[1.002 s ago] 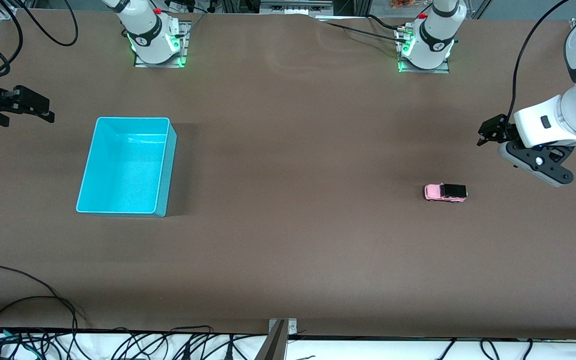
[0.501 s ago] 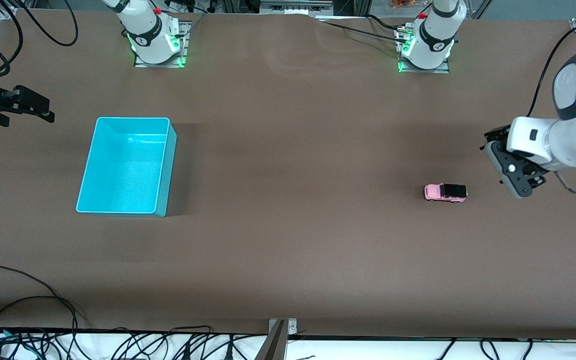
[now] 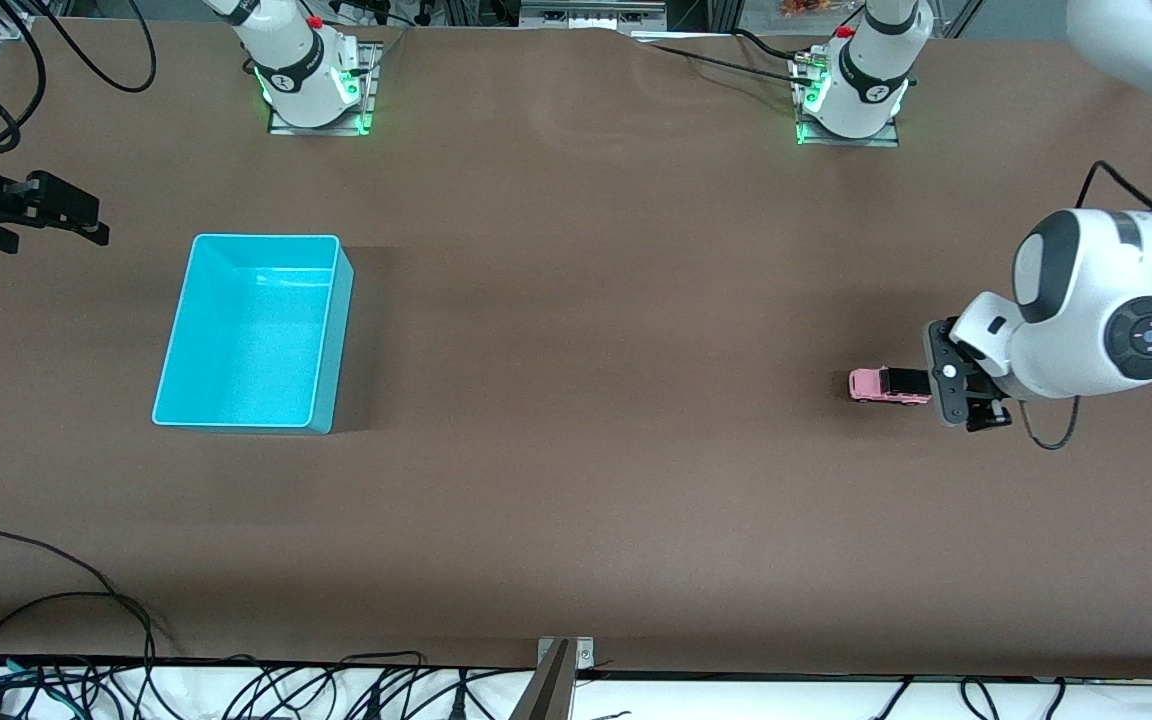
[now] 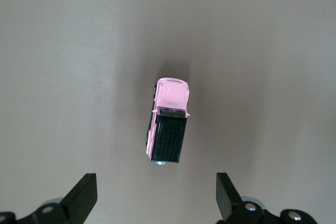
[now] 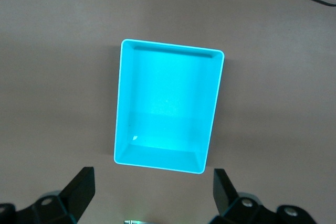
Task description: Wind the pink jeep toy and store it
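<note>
Front view shows the pink jeep toy (image 3: 889,385) at the middle right of the frame, standing on its wheels on the brown table (image 3: 596,300) toward the left arm's end. It is a tiny boxy car with a pale pink hood and body, a black ribbed roof over the rear half and small dark wheels; its pink nose points toward the blue bin (image 3: 254,332), which sits well apart at the middle left of the frame with nothing in it. The left gripper (image 3: 966,392) hangs just beside the toy's black end at the right edge of the frame, not touching it. In the left wrist view the toy (image 4: 168,127) lies at the centre of the frame, with the two black fingertips (image 4: 84,195) spread wide at the lower corners and nothing between them. The right gripper (image 3: 61,215) waits at the upper left edge of the front view, off the bin. Its wrist view looks down on the bin (image 5: 168,111) in the centre of the frame, fingertips (image 5: 81,187) likewise spread wide at the bottom.
</note>
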Robot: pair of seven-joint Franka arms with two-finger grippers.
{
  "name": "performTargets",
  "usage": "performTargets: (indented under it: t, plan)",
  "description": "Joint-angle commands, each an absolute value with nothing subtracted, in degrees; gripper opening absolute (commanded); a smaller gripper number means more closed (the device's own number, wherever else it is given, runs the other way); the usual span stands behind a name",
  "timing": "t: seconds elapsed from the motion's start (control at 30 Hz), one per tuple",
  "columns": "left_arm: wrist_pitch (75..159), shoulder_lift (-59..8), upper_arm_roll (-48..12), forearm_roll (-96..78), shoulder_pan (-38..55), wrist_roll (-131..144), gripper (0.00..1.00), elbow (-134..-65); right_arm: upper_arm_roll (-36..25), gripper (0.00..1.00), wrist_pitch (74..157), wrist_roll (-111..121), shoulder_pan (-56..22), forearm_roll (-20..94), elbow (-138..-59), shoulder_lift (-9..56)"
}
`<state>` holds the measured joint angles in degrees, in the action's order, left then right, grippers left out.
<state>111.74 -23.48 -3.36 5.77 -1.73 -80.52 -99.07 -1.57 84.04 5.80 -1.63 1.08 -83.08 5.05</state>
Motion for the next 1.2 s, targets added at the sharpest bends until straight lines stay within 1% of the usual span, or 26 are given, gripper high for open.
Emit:
performTargets:
  t: [0.0, 0.07, 0.1, 0.33, 0.47, 0.7, 0.97, 1.0, 1.03, 1.1, 1.14, 1.17]
  plan:
    - [121.4, -22.2, -3.7, 7.2, -2.6, -84.8, 1.00, -106.2, -1.6, 1.00, 82.9, 6.3, -1.6, 0.8, -81.5, 5.4]
    - [126.5, -22.3, -3.7, 7.2, -2.6, -85.6, 1.00, -109.1, -1.6, 1.00, 82.9, 6.3, -1.6, 0.9, -81.5, 5.4]
    - [131.8, -22.8, -3.7, 7.4, -2.5, -85.7, 1.00, -112.6, -1.6, 1.00, 82.9, 6.3, -1.6, 0.9, -81.5, 5.4]
    - [136.7, -23.2, -3.7, 7.4, -2.8, -87.6, 1.00, -115.6, -1.6, 1.00, 82.9, 6.3, -1.6, 0.8, -81.5, 5.4]
    - [138.7, -24.3, -3.8, 7.4, -4.5, -88.1, 1.00, -116.8, -1.6, 1.00, 82.9, 6.3, -1.6, 0.9, -81.5, 5.4]
    - [145.6, -24.4, -3.8, 7.4, -4.7, -88.1, 1.00, -121.5, -1.6, 1.00, 82.9, 6.3, -1.6, 0.9, -81.5, 5.4]
    - [147.0, -25.8, -3.9, 7.4, -4.7, -88.2, 1.00, -121.5, -1.6, 1.00, 82.9, 6.3, -1.6, 0.9, -81.5, 5.4]
    - [147.0, -25.8, -3.9, 7.4, -4.7, -88.2, 0.98, -121.5, -1.6, 1.00, 82.9, 6.4, -1.6, 0.9, -81.5, 5.4]
    - [147.0, -25.8, -3.9, 7.4, -4.7, -88.2, 0.93, -121.5, -1.6, 1.00, 82.9, 6.3, -1.6, 0.9, -81.5, 5.4]
    - [146.9, -25.8, -3.9, 7.4, -4.7, -88.8, 0.74, -121.4, -1.6, 1.00, 82.9, 6.3, -1.6, 0.9, -81.5, 5.4]
    - [146.9, -25.9, -3.9, 7.4, -4.7, -89.4, 0.60, -121.4, -1.6, 1.00, 82.9, 6.3, -1.6, 0.9, -81.5, 5.4]
    - [146.9, -26.0, -3.9, 7.3, -4.7, -89.7, 0.53, -121.4, -1.6, 1.00, 82.9, 6.3, -1.6, 0.9, -81.5, 5.4]
